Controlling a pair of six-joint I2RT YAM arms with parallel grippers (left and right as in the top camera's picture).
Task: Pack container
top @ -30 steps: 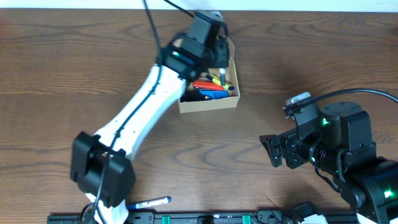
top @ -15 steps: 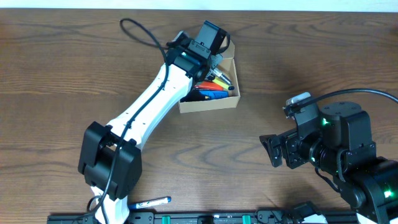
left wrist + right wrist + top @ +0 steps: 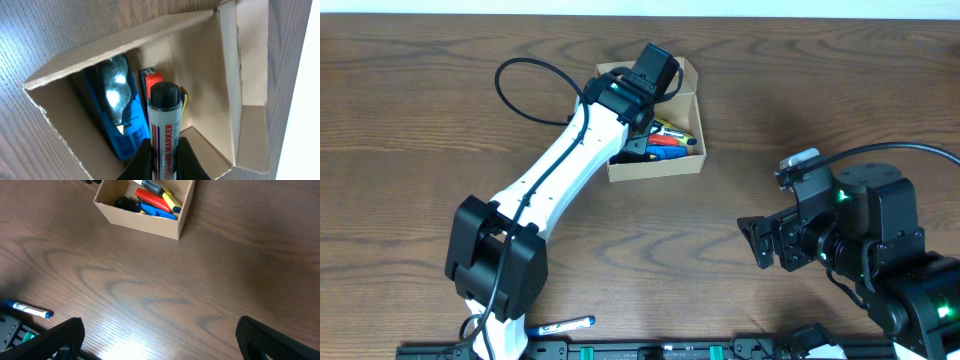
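The container [image 3: 660,166] is a small tan cardboard box, open, at the upper middle of the table. It also shows in the left wrist view [image 3: 65,132] and the right wrist view [image 3: 145,220]. It holds red, blue, yellow and black pens. My left gripper [image 3: 164,155] hangs over the box mouth, shut on a whiteboard marker [image 3: 164,120] with a black cap that points down into the box. In the overhead view the left gripper [image 3: 645,105] hides the marker. My right gripper [image 3: 757,243] is open and empty, low at the right, far from the box.
A blue and white pen [image 3: 565,325] lies near the front edge by the left arm's base; it also shows in the right wrist view [image 3: 27,310]. A black cable [image 3: 525,90] loops left of the box. The box's flap lid [image 3: 252,80] stands open at the far side.
My left arm has swung and its wrist has shifted slightly left and toward the front over the box. The cable now loops to the left. The right arm has not moved.
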